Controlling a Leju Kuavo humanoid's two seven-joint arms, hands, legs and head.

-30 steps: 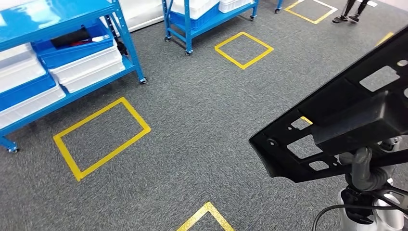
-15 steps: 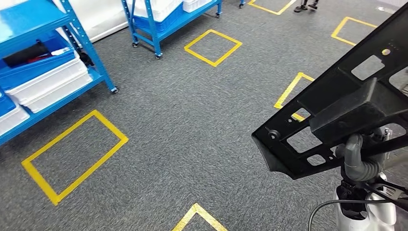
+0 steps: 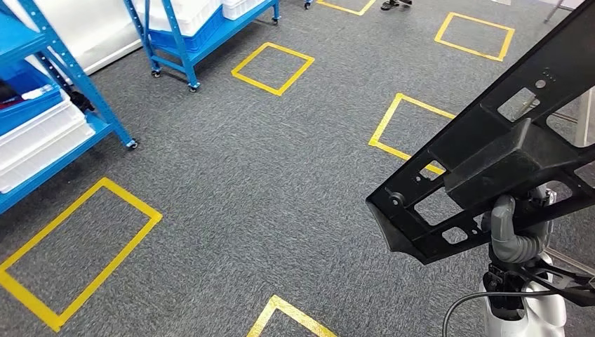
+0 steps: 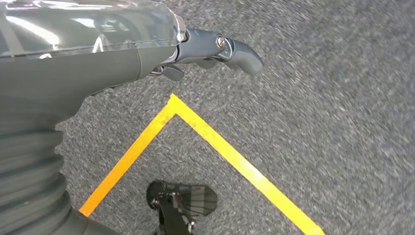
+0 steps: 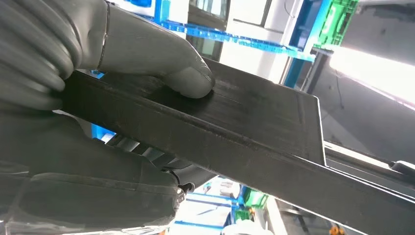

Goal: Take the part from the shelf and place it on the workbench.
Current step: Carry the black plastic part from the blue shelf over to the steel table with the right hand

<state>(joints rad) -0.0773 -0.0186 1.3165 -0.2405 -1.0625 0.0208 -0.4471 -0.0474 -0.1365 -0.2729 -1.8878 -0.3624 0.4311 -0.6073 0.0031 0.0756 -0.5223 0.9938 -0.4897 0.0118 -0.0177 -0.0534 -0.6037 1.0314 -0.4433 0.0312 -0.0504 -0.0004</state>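
Observation:
The part (image 3: 491, 168) is a long black frame with several cut-out holes, held up and tilted at the right of the head view. My right hand (image 3: 514, 237) grips it from below. In the right wrist view the thumb (image 5: 166, 63) presses on the part's flat black face (image 5: 254, 122). My left hand (image 4: 215, 49) hangs over the grey carpet, holding nothing, its fingers apart.
Blue wheeled shelves (image 3: 63, 91) with white and blue bins stand at the far left, and a second blue rack (image 3: 189, 35) further back. Yellow tape squares (image 3: 273, 67) mark the grey carpet. A person's feet (image 3: 396, 4) show at the top edge.
The whole scene has slid left as the camera turned right: the shelves moved toward the left edge and more tape squares came in. The part stays held in my right hand.

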